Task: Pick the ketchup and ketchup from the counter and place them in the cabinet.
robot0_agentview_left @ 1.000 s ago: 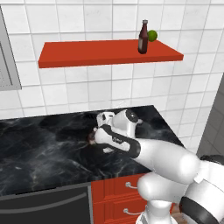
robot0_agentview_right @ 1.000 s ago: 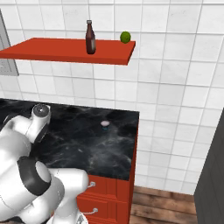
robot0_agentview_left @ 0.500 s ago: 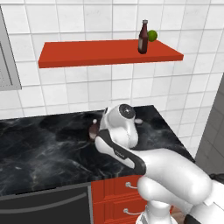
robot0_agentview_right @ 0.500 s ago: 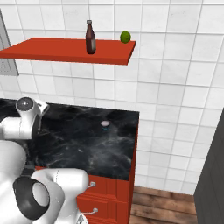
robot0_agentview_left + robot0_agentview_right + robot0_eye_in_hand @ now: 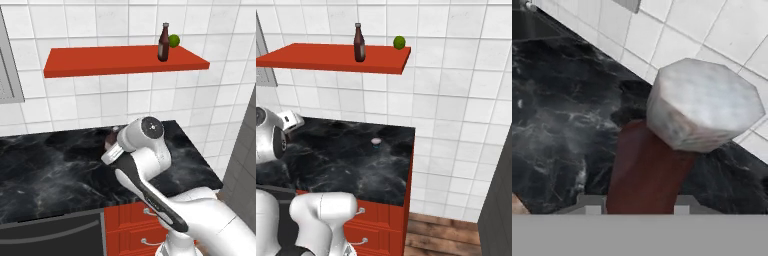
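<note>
Red-brown ketchup bottle [image 5: 647, 170] sits clamped in the hand [image 5: 637, 210], which has lifted since a second ago; its twin [image 5: 163, 43] already stands on the cabinet shelf [image 5: 100, 60]; shelving comes next.

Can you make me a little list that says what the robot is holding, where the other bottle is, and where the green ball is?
end effector: shut on the dark red-brown ketchup bottle with a grey cap, above the black marble-look counter
second dark red-brown ketchup bottle: upright on the flat red wall shelf
small green ball: on the shelf, close beside that bottle
red drawers with silver handles: below the counter
</note>
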Tool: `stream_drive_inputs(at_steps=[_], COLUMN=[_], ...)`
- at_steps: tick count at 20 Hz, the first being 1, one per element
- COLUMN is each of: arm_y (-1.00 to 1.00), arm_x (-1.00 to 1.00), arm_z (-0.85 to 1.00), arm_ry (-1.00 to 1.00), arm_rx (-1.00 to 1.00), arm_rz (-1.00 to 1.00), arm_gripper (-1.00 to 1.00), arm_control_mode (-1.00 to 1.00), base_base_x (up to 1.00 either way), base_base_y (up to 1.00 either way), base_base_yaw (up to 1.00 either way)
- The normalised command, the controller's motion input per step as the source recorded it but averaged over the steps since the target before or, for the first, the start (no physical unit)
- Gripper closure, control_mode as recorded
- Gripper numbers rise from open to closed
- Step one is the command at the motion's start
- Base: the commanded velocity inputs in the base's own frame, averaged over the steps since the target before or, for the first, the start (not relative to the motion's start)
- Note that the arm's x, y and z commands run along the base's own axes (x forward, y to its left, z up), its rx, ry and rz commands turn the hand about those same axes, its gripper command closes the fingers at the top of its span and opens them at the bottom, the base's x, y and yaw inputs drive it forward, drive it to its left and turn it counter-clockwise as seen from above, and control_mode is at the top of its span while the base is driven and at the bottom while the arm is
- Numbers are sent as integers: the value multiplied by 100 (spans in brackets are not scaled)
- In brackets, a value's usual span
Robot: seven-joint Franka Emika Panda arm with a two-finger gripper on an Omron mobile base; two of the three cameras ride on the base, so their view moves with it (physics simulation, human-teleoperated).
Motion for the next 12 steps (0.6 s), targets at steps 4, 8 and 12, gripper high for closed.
stream_drive_inputs(at_steps=[4,8,12], arm_y=[0,-8,-19], arm_x=[-78,-59,-24], arm_z=[70,95,99], arm_ry=[1,0,3], arm_rx=[22,24,23], arm_rz=[-39,-35,-33], arm_gripper=[100,100,100], arm_control_mode=[-100,-100,-100], base_base_x=[0,0,0], base_base_y=[0,0,0], base_base_yaw=[0,0,0])
